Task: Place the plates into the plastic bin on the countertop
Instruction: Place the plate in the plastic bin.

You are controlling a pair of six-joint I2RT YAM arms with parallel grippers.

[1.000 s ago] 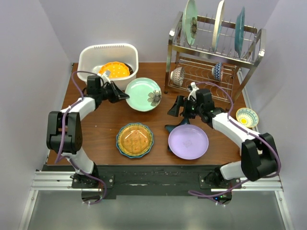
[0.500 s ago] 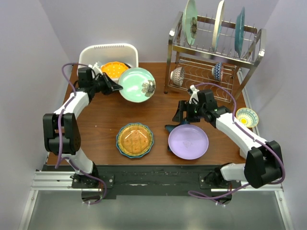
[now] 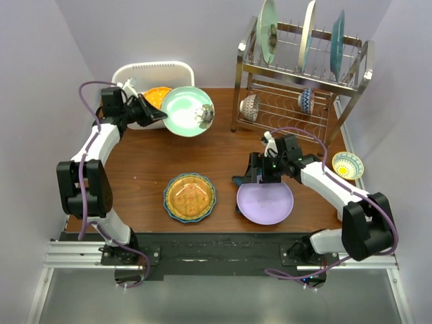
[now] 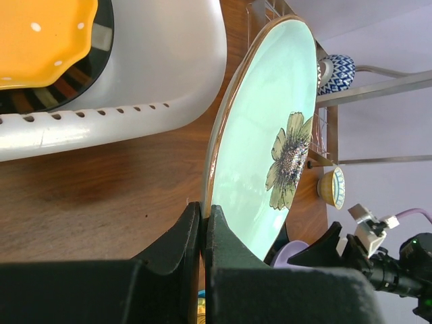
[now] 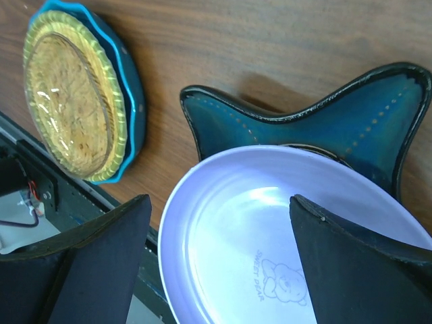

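My left gripper [image 3: 156, 115] [image 4: 202, 212] is shut on the rim of a mint-green plate with a flower [image 3: 187, 111] [image 4: 270, 135]. It holds the plate tilted above the countertop [image 3: 142, 169], just right of the white plastic bin [image 3: 152, 69] [image 4: 162, 74]. An orange scalloped plate [image 3: 156, 96] [image 4: 40, 34] lies in the bin. My right gripper [image 3: 260, 174] [image 5: 219, 199] is open over the far edge of the lavender plate [image 3: 264, 200] [image 5: 270, 243], which rests on a blue star-shaped plate [image 3: 239, 181] [image 5: 304, 121]. The amber plate with a blue rim [image 3: 190, 197] [image 5: 74, 94] lies near the front.
A steel wire dish rack [image 3: 304, 67] stands at the back right, with three upright plates on top and small bowls on its lower shelf. A small yellow patterned bowl [image 3: 347, 164] sits at the right edge of the countertop.
My left gripper has lifted the green plate higher and carried it back and left toward the bin, tilting it. My right gripper has moved nearer, over the lavender plate.
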